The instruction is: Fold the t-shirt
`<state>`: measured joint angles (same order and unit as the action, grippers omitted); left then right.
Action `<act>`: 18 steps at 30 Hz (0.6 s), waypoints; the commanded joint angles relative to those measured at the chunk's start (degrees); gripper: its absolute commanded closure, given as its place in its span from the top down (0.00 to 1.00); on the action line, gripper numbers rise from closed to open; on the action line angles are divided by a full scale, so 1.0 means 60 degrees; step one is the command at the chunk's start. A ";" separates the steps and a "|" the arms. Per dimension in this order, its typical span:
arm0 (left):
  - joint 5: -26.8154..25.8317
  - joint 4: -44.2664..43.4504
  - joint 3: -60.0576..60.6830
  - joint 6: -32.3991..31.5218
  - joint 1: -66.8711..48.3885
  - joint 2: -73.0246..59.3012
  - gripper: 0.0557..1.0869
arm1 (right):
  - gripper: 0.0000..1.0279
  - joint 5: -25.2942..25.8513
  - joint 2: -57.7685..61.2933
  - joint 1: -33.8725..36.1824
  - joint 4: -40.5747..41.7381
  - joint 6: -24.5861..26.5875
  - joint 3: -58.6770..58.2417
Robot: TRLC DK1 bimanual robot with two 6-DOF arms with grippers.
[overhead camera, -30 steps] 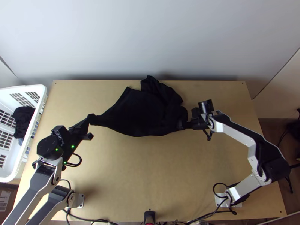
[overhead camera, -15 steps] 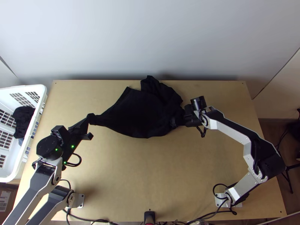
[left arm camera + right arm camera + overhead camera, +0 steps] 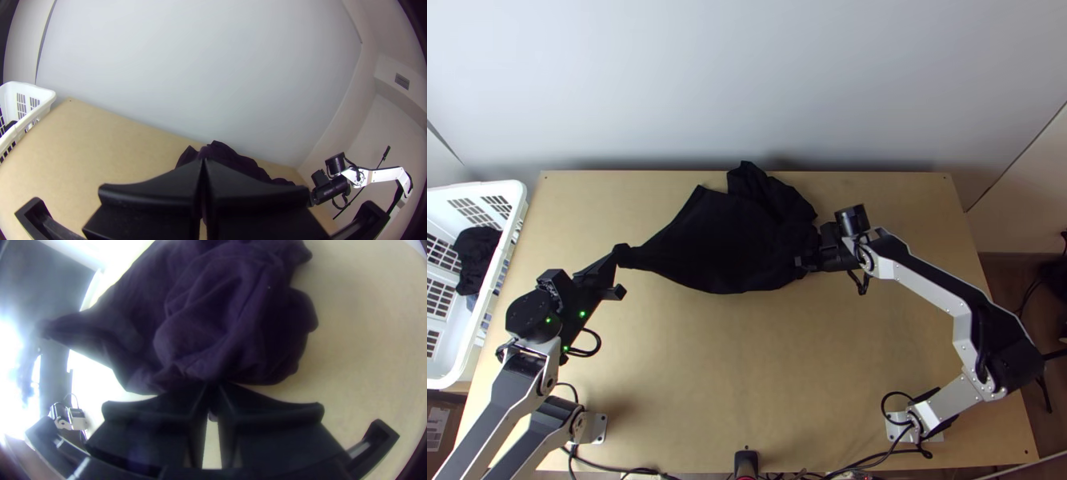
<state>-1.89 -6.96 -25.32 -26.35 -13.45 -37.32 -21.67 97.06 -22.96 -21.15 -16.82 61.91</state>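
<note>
I read the clock from the top view, with twelve o'clock at the wall. The shirt lies on the far half of the table. Off its middle, my left hand is near nine o'clock, closed on a gathered end that runs out to me in a narrow, pulled neck. My right hand is between three and four o'clock, its fingers almost together with a pinch of the edge between them. Whether either pinch is sleeve or hem I can't tell.

It should handle light and limp: nothing in it will push back, so it ought to go only where I pull. I see little to break, but a thin pinch could slide out if I tug hard, and dark folds hide their own edges. The part facing eleven o'clock looks fairly smooth; from one o'clock round to three it is bunched in loose layers.

I'd keep the left hold and draw the right gently toward three o'clock to open those layers. If the bunch won't give, I'd let go on the right and take a single outer edge near one o'clock, rather than a fistful. It needs to lie flat before any fold will come out square.
</note>
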 commanded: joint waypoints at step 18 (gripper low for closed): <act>0.0066 0.0047 0.0792 0.0436 -0.0087 -0.0738 0.86 | 0.04 0.0052 -0.4296 0.1307 -0.2423 0.0240 -0.0255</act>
<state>-1.43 -7.31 -20.91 -25.36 -13.19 -40.16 -21.45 77.80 -16.64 -32.69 -15.38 62.24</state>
